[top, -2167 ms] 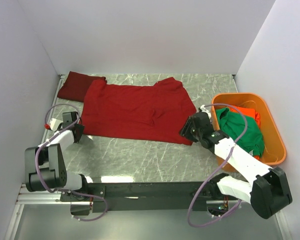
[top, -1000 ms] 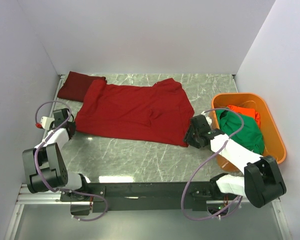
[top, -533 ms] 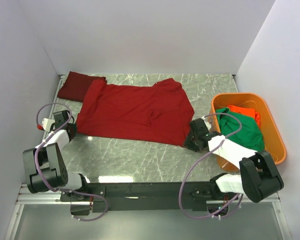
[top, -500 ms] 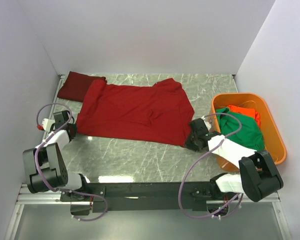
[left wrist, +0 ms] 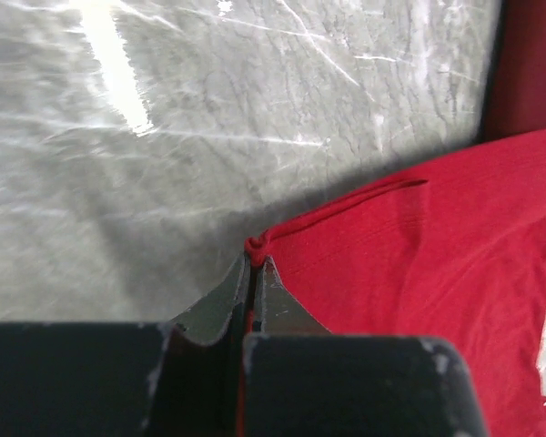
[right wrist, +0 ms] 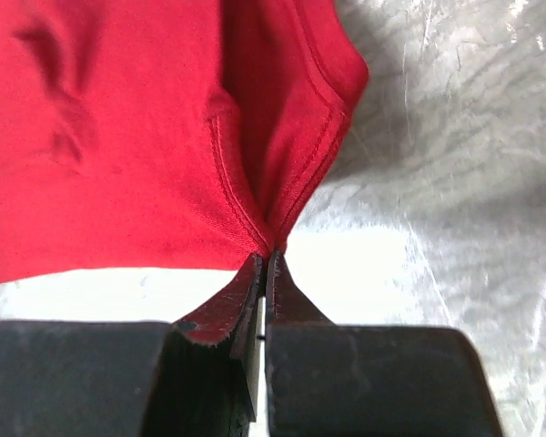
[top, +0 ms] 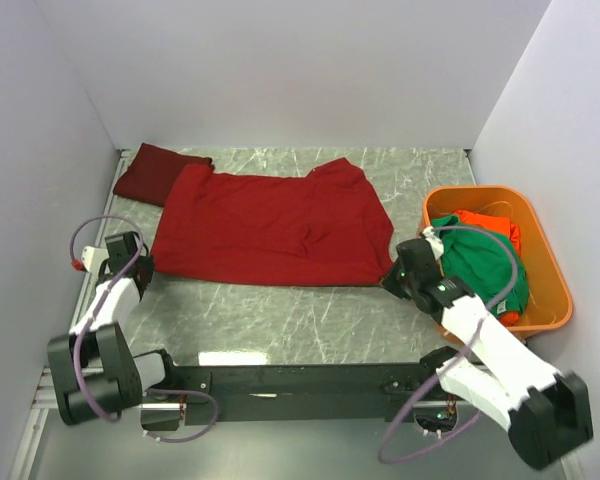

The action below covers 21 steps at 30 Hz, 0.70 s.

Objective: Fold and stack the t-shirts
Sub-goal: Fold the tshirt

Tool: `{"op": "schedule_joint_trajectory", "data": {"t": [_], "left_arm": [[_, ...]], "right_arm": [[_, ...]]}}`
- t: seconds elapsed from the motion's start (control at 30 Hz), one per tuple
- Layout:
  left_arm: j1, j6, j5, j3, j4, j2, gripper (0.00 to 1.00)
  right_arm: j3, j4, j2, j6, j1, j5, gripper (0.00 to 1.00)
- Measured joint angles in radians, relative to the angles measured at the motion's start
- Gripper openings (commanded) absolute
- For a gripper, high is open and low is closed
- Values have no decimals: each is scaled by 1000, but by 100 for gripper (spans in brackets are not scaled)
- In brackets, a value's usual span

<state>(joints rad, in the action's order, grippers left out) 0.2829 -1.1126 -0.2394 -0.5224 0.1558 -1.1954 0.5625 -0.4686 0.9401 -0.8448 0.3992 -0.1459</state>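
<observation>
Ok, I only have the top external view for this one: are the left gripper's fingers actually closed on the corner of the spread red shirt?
Observer: Yes. The left wrist view shows the left gripper shut on the red t-shirt, with a small nub of hem pinched at its tips.
Operator: And the right side?
Observer: The right wrist view shows the right gripper shut too, with a fold of stitched hem caught right at its tips.

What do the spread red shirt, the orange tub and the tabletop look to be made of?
Red shirt: soft matte knit cloth, likely cotton jersey; stitched hems and wrinkles show in the right wrist view. Orange tub: rigid smooth plastic, by its thin even rim. Tabletop: grey veined marble look, glossy with glare; possibly laminate.
</observation>
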Motion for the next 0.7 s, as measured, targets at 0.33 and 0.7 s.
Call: {"op": "schedule_joint_trajectory", "data": {"t": [0.33, 0.7], "left_arm": [[0, -17, -77, 60, 221, 309, 1], [-2, -69, -109, 109, 418, 540, 1]], "right_arm": [[-1, -262, -354, -35, 0, 34, 0], [30, -485, -580, -76, 0, 65, 0]]}}
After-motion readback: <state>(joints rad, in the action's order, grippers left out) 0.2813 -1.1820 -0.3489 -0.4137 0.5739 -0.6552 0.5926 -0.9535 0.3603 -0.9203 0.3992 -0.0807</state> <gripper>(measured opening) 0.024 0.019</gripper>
